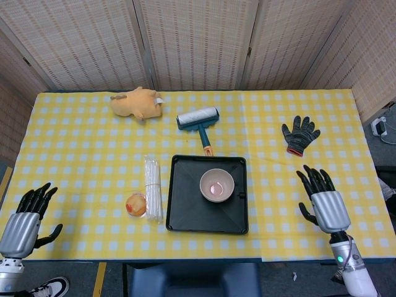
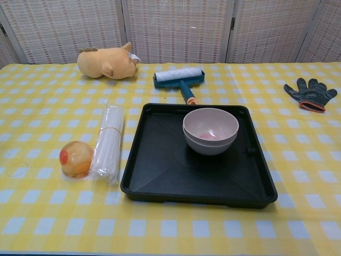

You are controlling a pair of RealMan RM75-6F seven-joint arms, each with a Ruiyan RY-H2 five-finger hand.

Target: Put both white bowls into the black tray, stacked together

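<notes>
Glossy black plastic tray (image 2: pixel 160 181), matt bowls (image 2: pixel 210 130), checked cloth (image 2: pixel 48 117).

Even, bright indoor light in both views, diffuse, seemingly from above. Shadows soft and short: faint one under stacked bowls (image 2: pixel 210 130) inside black tray (image 2: pixel 160 176). Mild sheen on tray floor, no harsh glare. Head view sharp across tablecloth (image 1: pixel 93 154), slight wide-angle bend at edges. Chest view crisp near, screen panels (image 2: pixel 176 26) behind slightly softer. No motion blur.
</notes>
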